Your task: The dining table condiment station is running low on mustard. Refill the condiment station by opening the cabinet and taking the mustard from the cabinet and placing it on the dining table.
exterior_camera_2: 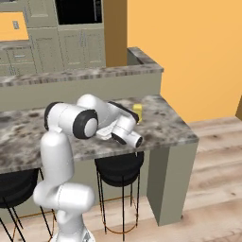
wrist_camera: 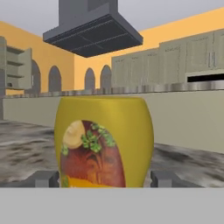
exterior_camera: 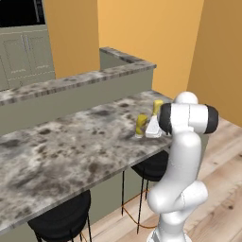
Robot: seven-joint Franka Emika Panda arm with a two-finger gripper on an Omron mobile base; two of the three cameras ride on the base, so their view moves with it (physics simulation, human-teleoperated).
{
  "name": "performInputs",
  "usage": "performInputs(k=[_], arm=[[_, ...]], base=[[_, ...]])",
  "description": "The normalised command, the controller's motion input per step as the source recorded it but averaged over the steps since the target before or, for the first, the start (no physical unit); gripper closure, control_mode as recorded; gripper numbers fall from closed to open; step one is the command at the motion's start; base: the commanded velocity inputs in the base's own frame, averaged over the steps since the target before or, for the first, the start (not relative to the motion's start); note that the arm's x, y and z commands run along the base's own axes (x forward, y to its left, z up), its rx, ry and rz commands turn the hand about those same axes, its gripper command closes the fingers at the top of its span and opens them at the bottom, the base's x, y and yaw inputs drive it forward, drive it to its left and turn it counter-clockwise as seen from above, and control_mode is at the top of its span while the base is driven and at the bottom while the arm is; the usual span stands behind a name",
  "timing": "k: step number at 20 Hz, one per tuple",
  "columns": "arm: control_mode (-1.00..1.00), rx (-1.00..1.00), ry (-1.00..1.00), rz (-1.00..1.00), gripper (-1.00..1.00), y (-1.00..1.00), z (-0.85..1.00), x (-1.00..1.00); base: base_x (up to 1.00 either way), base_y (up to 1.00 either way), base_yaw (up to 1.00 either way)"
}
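The yellow squeeze-bottle mustard (wrist_camera: 104,142) with its reddish label stands on the mottled stone dining table (exterior_camera: 56,156), between the gripper's (wrist_camera: 104,178) closed fingertips (wrist_camera: 162,178); delivery looks nearly done, release and withdrawal still left.

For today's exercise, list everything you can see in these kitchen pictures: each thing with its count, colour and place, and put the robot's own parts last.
mustard: two, yellow, one with a reddish label, standing on the dining table between the pincer's fingers, the other farther back
dining table: one, mottled grey-brown stone top, raised back ledge
stools: at least two, black, under the table's near edge
range hood: one, dark grey, hanging over the far counter
wall cabinets: beige-grey, along the far wall
arm: one, white with dark joints
pincer: one, closed, a finger on each side of the mustard
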Motion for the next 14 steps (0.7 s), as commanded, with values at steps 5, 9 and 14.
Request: performInputs(k=[5, 9, 14], arm=[[-1.00, -0.01, 0.00, 0.00, 1.00, 0.05, -0.19, 0.23], [-1.00, -0.03, 0.00, 0.00, 1.00, 0.11, -0.27, 0.31], [-1.00, -0.04, 0.00, 0.00, 1.00, 0.10, -0.28, 0.30]], base=[[0.00, 0.00, 0.00], [0.00, 0.00, 0.00], [0.00, 0.00, 0.00]])
